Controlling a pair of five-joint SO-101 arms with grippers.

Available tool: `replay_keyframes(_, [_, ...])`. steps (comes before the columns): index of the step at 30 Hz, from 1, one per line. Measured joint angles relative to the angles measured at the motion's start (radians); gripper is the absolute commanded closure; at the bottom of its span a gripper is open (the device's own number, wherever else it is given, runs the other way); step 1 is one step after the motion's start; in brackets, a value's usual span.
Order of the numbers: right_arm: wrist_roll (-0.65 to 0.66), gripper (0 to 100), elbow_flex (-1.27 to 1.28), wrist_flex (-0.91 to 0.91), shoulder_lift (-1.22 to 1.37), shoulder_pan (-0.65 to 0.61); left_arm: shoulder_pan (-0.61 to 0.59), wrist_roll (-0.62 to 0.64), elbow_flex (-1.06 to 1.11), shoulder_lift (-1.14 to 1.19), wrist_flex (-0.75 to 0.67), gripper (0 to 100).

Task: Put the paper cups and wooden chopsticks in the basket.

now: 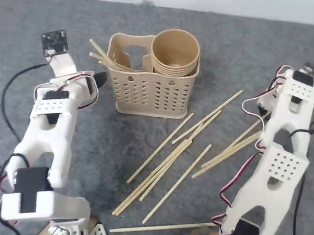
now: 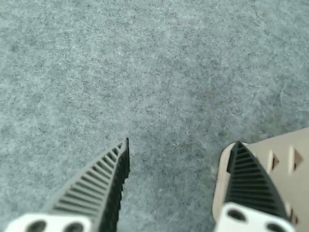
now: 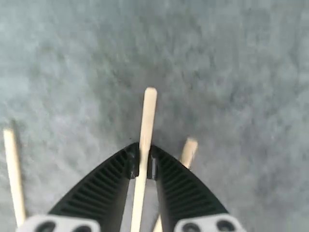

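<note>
The right tool (image 3: 143, 153) is pinched shut on one wooden chopstick (image 3: 147, 113); the stick's near end runs out of the bottom of the frame. A second stick (image 3: 188, 147) pokes out beside it, mostly covered. The left tool (image 2: 182, 142) gapes wide and holds nothing, one finger just beside the basket (image 2: 285, 164), which the frame cuts off. The stacked paper cups (image 1: 175, 52) and a few chopsticks (image 1: 108, 59) stand in the basket. Loose sticks (image 1: 169, 158) lie scattered on the bench (image 1: 237, 47).
</note>
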Motion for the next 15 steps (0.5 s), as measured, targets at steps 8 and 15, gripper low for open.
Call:
replay_keyframes(8, [0.003, 99.1, -0.118, 0.256, -0.118, -0.011, 0.000, 0.000, 0.000, 0.000, 0.000, 68])
replay_keyframes(15, [0.003, 99.1, -0.041, 0.261, -0.442, -0.009, 0.000, 0.000, 0.000, 0.000, 0.000, 68])
